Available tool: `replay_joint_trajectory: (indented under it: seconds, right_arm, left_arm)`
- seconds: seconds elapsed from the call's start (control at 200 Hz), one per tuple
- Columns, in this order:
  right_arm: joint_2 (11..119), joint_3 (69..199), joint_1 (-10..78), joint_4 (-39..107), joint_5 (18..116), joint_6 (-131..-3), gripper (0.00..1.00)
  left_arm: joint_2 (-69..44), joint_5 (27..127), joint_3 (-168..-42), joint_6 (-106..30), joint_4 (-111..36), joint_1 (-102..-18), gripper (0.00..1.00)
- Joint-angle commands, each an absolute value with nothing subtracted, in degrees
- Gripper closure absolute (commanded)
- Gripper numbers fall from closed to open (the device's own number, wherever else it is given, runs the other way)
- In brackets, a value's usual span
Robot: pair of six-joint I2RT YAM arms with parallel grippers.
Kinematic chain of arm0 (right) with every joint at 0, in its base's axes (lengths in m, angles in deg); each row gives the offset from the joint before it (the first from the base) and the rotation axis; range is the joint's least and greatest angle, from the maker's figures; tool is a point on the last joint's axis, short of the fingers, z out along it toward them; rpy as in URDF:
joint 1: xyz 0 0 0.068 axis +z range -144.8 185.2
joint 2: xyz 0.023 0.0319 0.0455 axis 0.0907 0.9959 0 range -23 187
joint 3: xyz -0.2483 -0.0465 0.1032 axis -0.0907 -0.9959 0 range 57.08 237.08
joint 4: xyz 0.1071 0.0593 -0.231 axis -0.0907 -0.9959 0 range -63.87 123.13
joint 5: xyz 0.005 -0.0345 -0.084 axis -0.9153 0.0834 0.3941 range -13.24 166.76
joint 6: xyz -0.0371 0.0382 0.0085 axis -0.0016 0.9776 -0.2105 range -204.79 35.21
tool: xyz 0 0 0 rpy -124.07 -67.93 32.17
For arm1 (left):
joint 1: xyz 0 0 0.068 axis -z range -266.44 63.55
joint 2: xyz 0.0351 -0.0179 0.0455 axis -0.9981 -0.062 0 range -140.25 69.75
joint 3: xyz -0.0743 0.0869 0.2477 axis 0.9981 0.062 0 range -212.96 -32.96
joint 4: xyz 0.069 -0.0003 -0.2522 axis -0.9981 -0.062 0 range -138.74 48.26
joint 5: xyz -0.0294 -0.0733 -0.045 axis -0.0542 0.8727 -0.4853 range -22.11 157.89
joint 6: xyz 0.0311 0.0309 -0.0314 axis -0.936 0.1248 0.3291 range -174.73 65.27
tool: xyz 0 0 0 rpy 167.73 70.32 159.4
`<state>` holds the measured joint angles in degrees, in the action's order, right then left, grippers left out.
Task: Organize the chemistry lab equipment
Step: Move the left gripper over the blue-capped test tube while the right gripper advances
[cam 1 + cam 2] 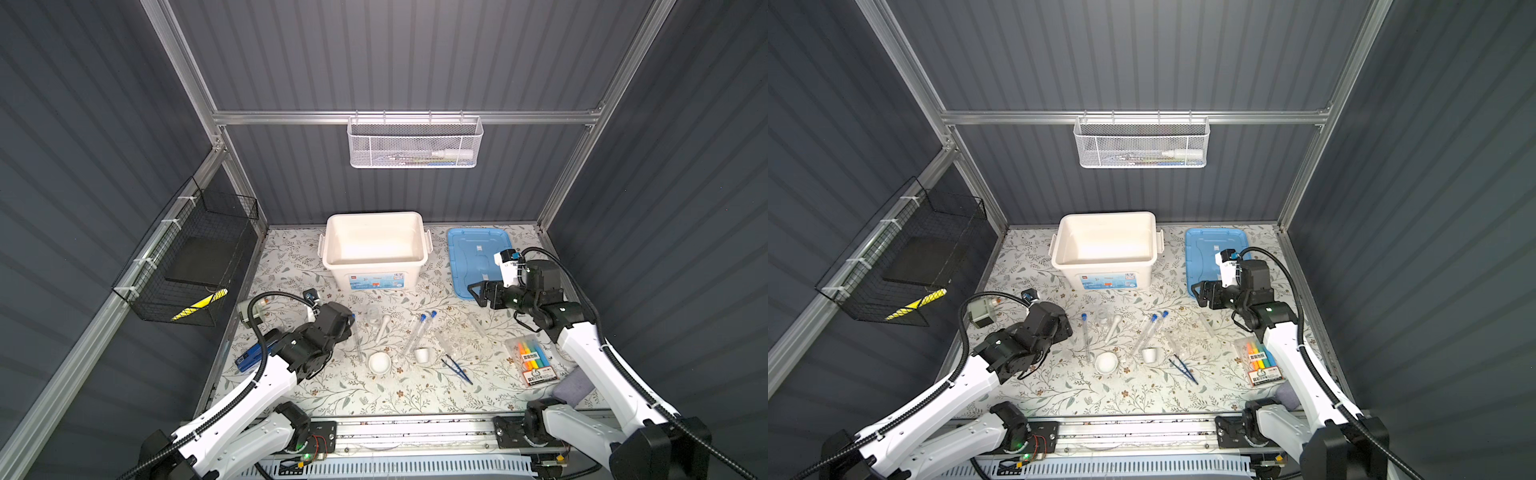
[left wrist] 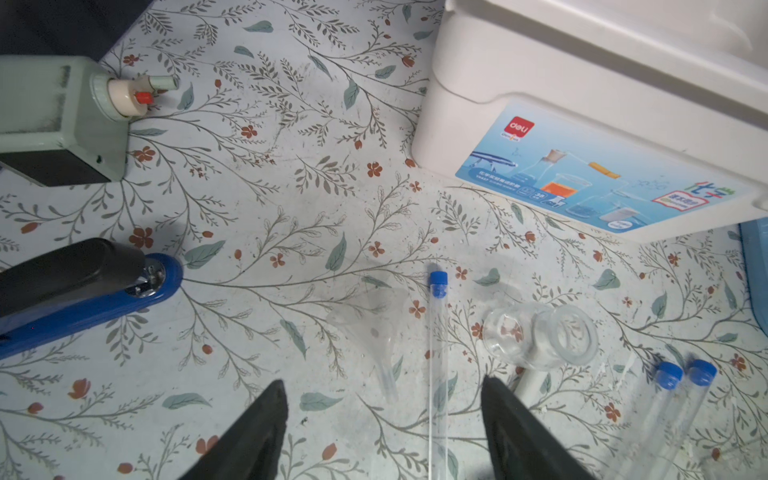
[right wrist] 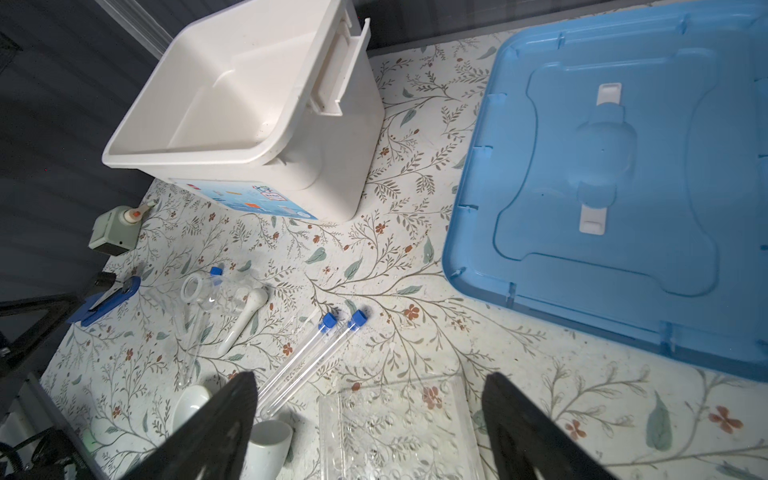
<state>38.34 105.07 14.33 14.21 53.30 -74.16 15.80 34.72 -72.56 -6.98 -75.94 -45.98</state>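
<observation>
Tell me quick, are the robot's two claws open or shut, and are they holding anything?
Left gripper: open, holding nothing.
Right gripper: open, holding nothing.

flask [image 1: 1104, 316]: small, clear glass, on its side, just beside the pestle [image 1: 1113, 328].
pestle: white, lying flat.
lone test tube [image 1: 1086, 338]: clear, blue cap, lying flat, left of the flask.
paired test tubes [image 1: 1148, 332]: two, clear, blue-capped, lying side by side, right of the pestle.
mortar bowl [image 1: 1106, 362]: white, upright, in front of the pestle.
cup [image 1: 1149, 354]: small, white, upright, at the paired test tubes' closed ends.
rack [image 3: 399, 432]: clear, lying flat, right of the cup.
tweezers [image 1: 1183, 370]: blue, lying flat, right of the cup.
</observation>
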Motion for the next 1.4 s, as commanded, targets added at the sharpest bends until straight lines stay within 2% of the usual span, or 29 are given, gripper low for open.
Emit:
replay_joint_trajectory:
  seconds: [0.0, 0.265, 0.45, 0.65, 0.78, 1.02, 1.131, 1.396]
  right_arm:
    - [37.91, 105.95, 14.5, 12.83, 50.28, -75.14, 0.14]
    - [37.19, 105.62, 14.41, 10.03, 51.27, -77.67, 0.13]
    - [36.59, 104.47, 14.26, 9.85, 51.18, -77.99, 0.13]
    - [37.16, 104.12, 14.11, 9.5, 51.23, -77.42, 0.11]
    - [36.47, 103.55, 13.97, 9.87, 51.88, -77.81, 0.1]
    - [35.71, 101.26, 13.91, 11.97, 51.41, -73.9, 0.12]
    - [35.86, 100.76, 14.06, 12.99, 50.45, -71.87, 0.13]
    - [35.41, 100.6, 13.99, 12.48, 51.52, -69.89, 0.14]
  left_arm:
    - [13.42, 29.77, -73.83, -0.68, -77.63, -41.26, 0.25]
    - [5.4, 26.11, -73.35, 8.58, -75.38, -31.6, 0.3]
    - [2.02, 26.53, -71.96, 13.69, -74.06, -28.68, 0.33]
    - [0.96, 28.42, -68.64, 16.53, -70.78, -28.53, 0.41]
    - [-0.7, 29.47, -68.6, 17.03, -70.63, -28.59, 0.42]
    - [-3.02, 30.73, -66.99, 16.91, -67.15, -28.86, 0.49]
    - [-4.57, 32.72, -67.18, 15.24, -65.65, -30.27, 0.54]
    - [-7.55, 38.79, -67.37, 9.96, -62.06, -36.08, 0.59]
